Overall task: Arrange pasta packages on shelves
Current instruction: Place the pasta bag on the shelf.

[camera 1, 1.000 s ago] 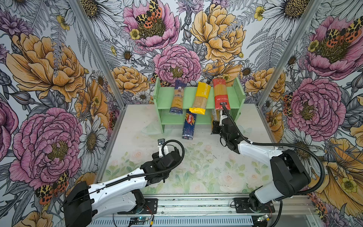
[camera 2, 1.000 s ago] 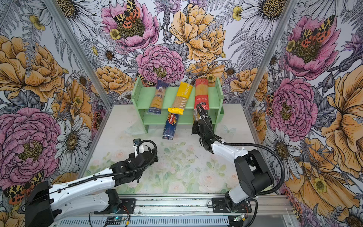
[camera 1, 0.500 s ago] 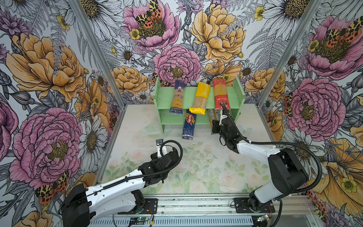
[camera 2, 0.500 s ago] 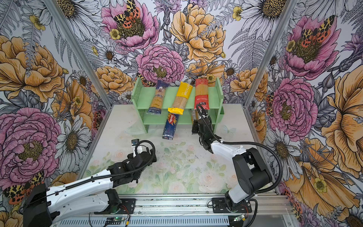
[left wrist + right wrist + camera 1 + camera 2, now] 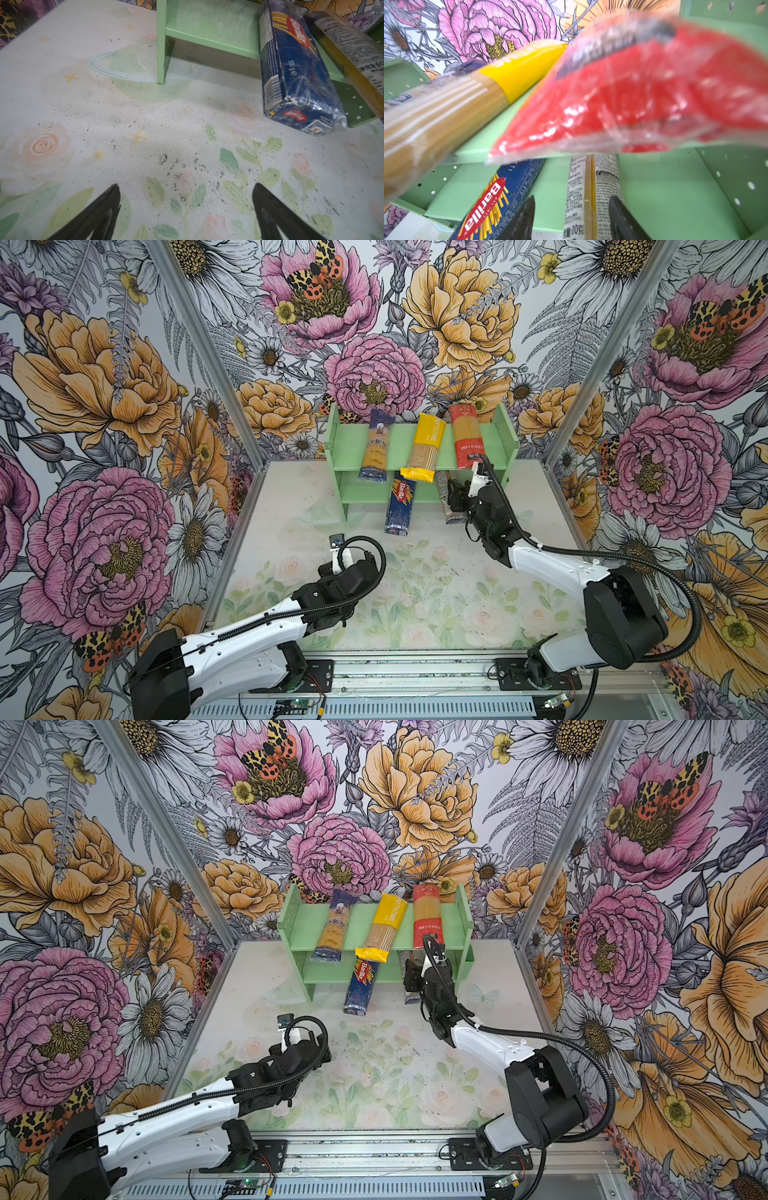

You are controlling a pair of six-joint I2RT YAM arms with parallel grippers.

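Observation:
The pale green shelves (image 5: 401, 443) stand at the back of the table. Across the top shelf lie the blue-ended clear packet (image 5: 376, 445), the yellow one (image 5: 426, 445) and the red one (image 5: 467, 439), all overhanging the front edge. The dark blue Barilla packet (image 5: 400, 506) juts out from the lower shelf over the table. Beside it, the clear white-label packet (image 5: 591, 182) lies on the lower shelf. My right gripper (image 5: 572, 197) is open astride it, with a gap at one finger. My left gripper (image 5: 186, 187) hangs open over bare table, holding nothing.
The shelves' right side panel (image 5: 509, 448) stands close beside my right wrist. The red packet's overhanging end (image 5: 633, 93) hangs just over the right gripper. Flowered walls close in the table on three sides, and a metal rail (image 5: 415, 668) runs along the front.
My right gripper's jaws have spread apart around the clear white-label packet, which stays on the lower shelf. That gripper has risen a little; my left arm has hardly moved.

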